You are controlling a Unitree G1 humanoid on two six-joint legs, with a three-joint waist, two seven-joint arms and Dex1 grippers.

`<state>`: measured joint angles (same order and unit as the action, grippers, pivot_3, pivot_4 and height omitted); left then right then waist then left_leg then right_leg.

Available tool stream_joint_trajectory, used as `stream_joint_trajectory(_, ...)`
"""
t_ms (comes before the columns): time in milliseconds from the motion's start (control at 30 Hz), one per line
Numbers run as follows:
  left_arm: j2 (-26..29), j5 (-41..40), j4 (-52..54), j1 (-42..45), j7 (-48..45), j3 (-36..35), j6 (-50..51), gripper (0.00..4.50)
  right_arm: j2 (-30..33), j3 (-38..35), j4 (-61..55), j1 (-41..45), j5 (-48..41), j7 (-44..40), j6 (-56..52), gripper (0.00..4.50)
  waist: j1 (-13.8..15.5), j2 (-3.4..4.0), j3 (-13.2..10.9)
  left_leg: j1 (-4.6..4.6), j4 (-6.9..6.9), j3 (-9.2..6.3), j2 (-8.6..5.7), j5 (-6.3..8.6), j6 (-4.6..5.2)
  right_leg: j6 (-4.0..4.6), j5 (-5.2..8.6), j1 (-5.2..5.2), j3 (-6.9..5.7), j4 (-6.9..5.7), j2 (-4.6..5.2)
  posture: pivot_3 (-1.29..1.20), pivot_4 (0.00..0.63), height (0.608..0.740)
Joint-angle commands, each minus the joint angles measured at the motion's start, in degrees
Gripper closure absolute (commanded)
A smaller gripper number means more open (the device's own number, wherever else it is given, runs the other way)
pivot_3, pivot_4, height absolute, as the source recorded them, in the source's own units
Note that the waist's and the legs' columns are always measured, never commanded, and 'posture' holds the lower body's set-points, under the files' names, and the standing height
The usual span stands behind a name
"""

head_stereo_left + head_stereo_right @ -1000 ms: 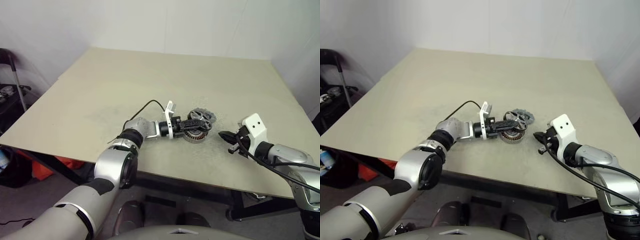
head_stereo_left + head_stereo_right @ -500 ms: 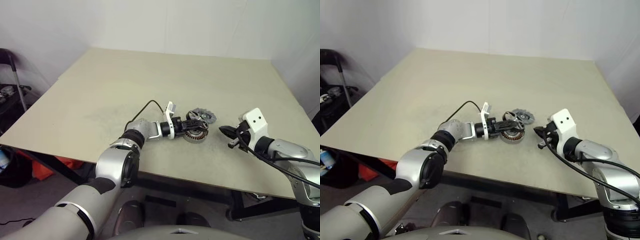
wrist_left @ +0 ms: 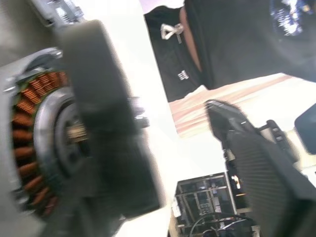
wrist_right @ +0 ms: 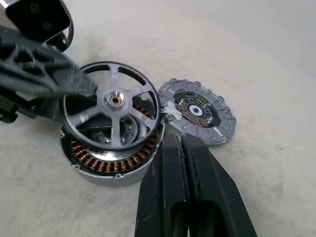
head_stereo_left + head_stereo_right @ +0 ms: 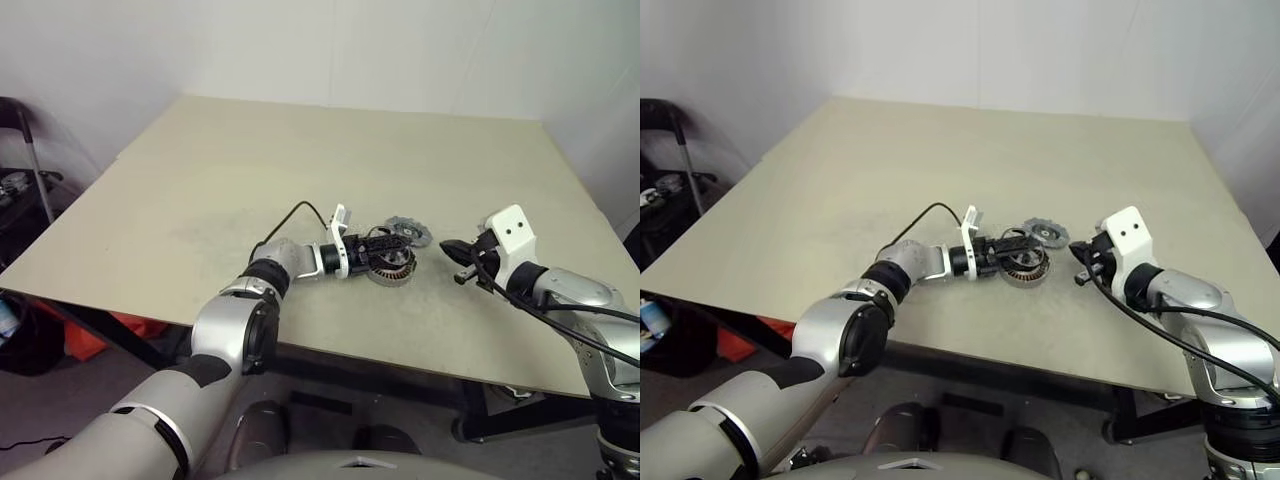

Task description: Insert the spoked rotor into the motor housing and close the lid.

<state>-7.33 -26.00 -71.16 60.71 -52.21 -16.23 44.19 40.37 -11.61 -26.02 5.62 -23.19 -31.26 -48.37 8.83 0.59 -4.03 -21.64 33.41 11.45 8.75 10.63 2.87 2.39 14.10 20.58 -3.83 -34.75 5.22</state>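
Motor housing (image 4: pixel 106 168) lies flat on the tan table (image 5: pixel 300 150), near the front edge, its open face up and a ring of copper-coloured coils showing inside the silver wall. In it, or rather on it: the spoked rotor (image 4: pixel 114 98), a dark thin rim with six silver spokes and a brass-centred hub. It sits tilted across the housing mouth and is not flush, so coils are visible through the gaps between the spokes. The lid (image 4: pixel 197 111), a grey disc with a notched edge and a patterned centre, lies flat on the table just beside the housing, on the far side from the robot; whether the two touch cannot be told. The left gripper (image 5: pixel 395 245) reaches level over the housing with its jaws wide apart, one finger (image 3: pixel 256 163) standing well clear of the other, and it holds nothing that can be made out. The right gripper (image 5: pixel 447 247) hangs near the housing on the right, its fingers (image 4: pixel 197 197) pressed together and empty. The left wrist view adds a person in dark clothing (image 3: pixel 237 44) with a small white mark, too small to read, and a dark rack (image 3: pixel 202 197). The head views add a black cable (image 5: pixel 290 215) looping off the left wrist.
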Motion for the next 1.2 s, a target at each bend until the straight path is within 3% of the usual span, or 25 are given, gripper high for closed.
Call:
stream_joint_trajectory(33, 1.48, 0.46, 1.15, 1.03, -1.05, 0.04, 1.47, 0.85, -0.19, 0.13, -0.17, 1.5, 0.1, -0.08, 1.65, 4.5, -0.07, 0.0, 0.0, 0.0, 0.0, 0.0, 0.01, -0.01, -0.01, 0.0, 0.0, 0.0, 0.0, 0.0, 0.0, 0.0, 0.0, 0.74)
stream_joint_trajectory(367, 8.66, 2.92, 6.82, -2.79, -7.0, 4.49, 6.06, 0.85, -2.58, 4.3, 1.56, 5.08, 0.41, -0.34, 3.43, 4.5, -0.14, 0.05, 0.01, -0.01, -0.13, 0.0, 0.01, -0.05, -0.06, 0.01, 0.0, 0.08, 0.0, -0.01, -0.02, 0.0, 0.0, 0.74)
stream_joint_trajectory(733, 14.04, 3.13, 22.4, -12.15, -8.22, 7.96, 3.81, 0.85, -7.18, 9.51, 6.62, 9.21, 1.87, -0.22, 5.97, 4.5, -0.2, 0.06, 0.01, -0.09, -0.1, 0.01, 0.01, -0.05, -0.07, 0.02, 0.0, 0.14, 0.0, -0.02, 0.0, 0.0, 0.0, 0.74)
stream_joint_trajectory(1200, 14.56, 1.66, 33.17, -19.62, -3.88, 9.34, 3.31, 0.85, -13.87, 16.46, 17.6, 17.49, 5.22, -1.39, 9.73, 4.5, -0.33, 0.07, 0.0, -0.14, -0.12, 0.01, 0.01, -0.2, -0.33, 0.02, 0.0, 0.22, 0.0, -0.08, -0.01, 0.0, 0.0, 0.74)
